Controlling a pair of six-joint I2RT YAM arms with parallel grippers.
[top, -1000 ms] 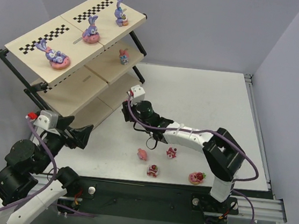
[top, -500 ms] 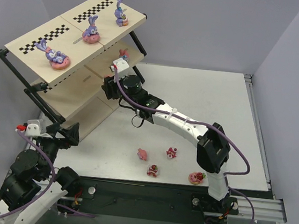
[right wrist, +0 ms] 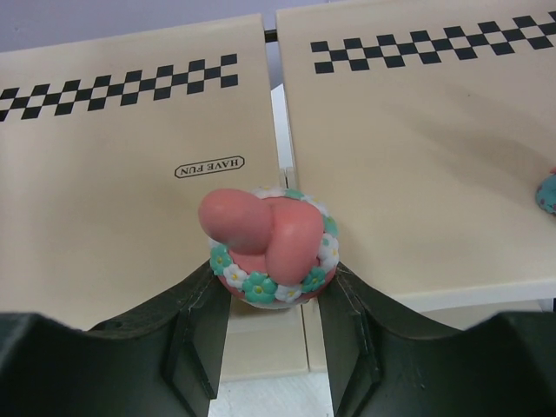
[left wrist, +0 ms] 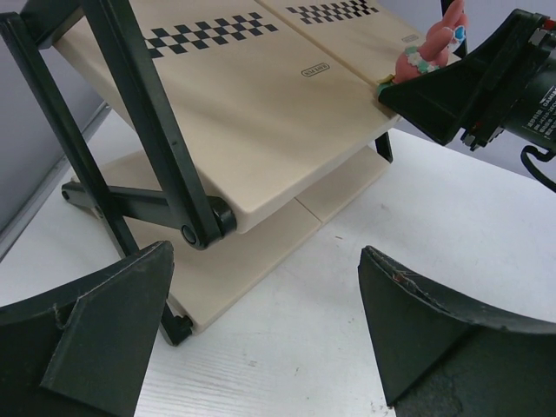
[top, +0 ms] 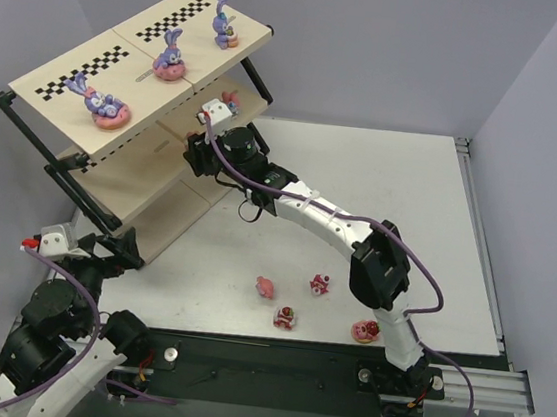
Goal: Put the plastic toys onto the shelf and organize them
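The shelf [top: 67, 79] stands at the far left, with three purple bunnies [top: 169, 58] on its top board. My right gripper [top: 197, 151] is shut on a pink figure with a flower ring [right wrist: 269, 248] and holds it at the front edge of the middle board [right wrist: 130, 217], over the seam between two panels. The left wrist view shows that figure [left wrist: 430, 48] at the board's corner [left wrist: 261, 113]. Another small toy [top: 233, 99] sits further along that board. Several pink and red toys [top: 285, 317] lie on the table. My left gripper [top: 123, 248] is open and empty [left wrist: 261, 321] near the shelf's foot.
The shelf's black frame legs [left wrist: 148, 148] stand just ahead of my left gripper. My right arm [top: 336, 230] stretches across the table middle. The loose toys lie near the front edge, between the arm bases.
My right gripper has moved left and away from the table middle up to the shelf's middle board, carrying the pink figure. My left arm has drawn back toward the near-left corner.
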